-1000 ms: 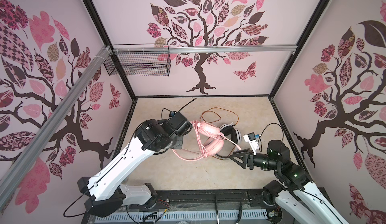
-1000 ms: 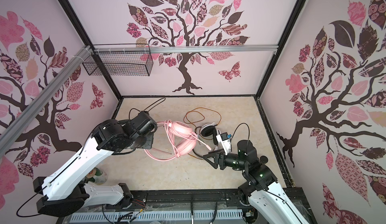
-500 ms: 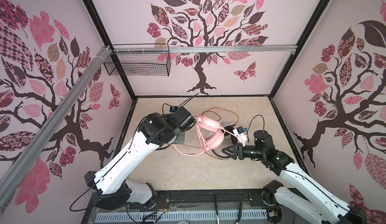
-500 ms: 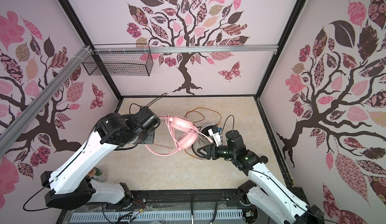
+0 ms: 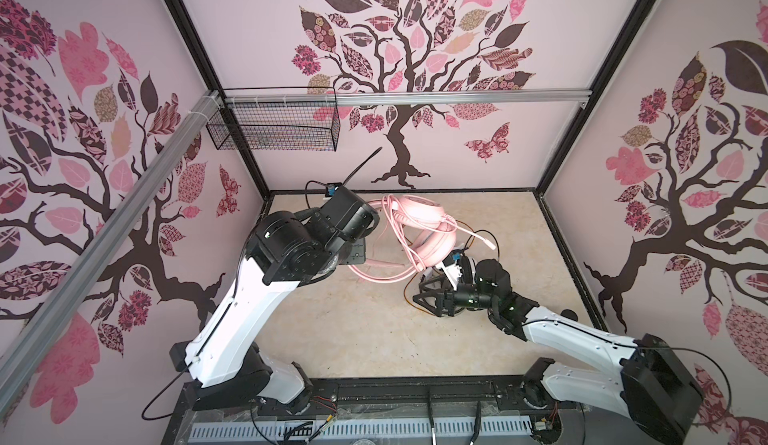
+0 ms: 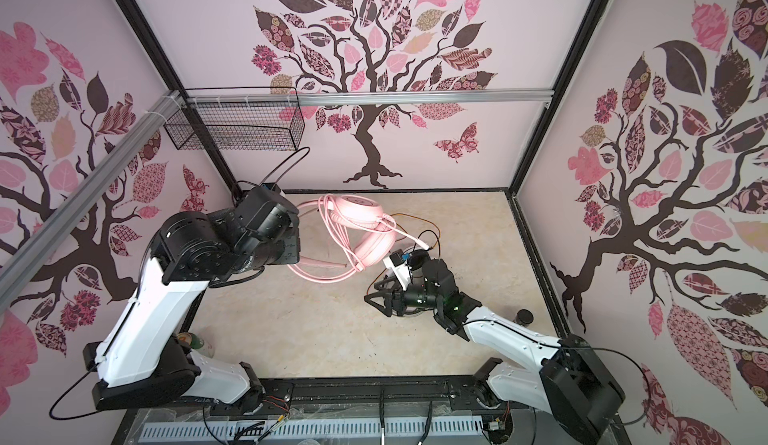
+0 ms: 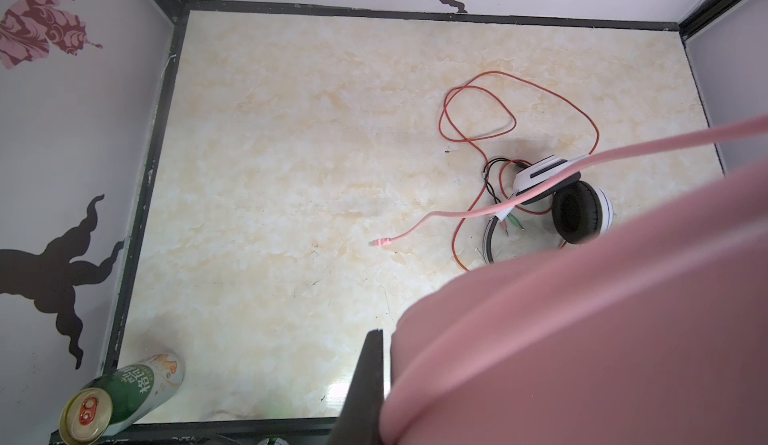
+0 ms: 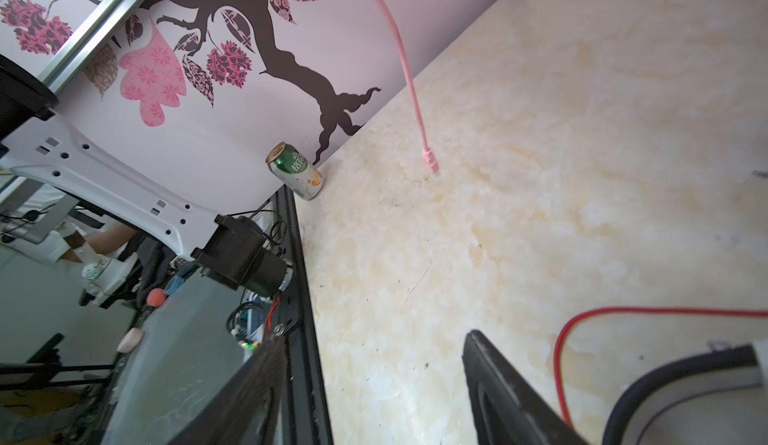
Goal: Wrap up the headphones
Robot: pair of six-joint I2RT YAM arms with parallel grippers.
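The pale pink headphones (image 5: 419, 222) hang raised above the floor near the back in both top views (image 6: 359, 225). My left gripper (image 7: 388, 339) is shut on their headband; only one dark finger (image 7: 368, 384) shows. Their pink cable (image 5: 376, 272) loops down, and its plug (image 7: 380, 242) dangles free. The white-and-black headphones (image 7: 582, 210) lie on the floor with their orange-red cable (image 7: 478, 90) spread out behind them. My right gripper (image 5: 419, 297) stands open and empty low over the floor beside them, with their headband (image 8: 665, 376) close to one finger.
A green drink can (image 7: 120, 393) stands in the front left corner (image 8: 295, 171). A black wire basket (image 5: 274, 125) hangs on the back wall rail. A small dark cap (image 6: 524, 317) sits by the right wall. Beige marble floor (image 5: 353, 330) lies in front.
The left arm has lifted the pink headphones higher and toward the back. The right gripper has reached leftward and opened a little wider.
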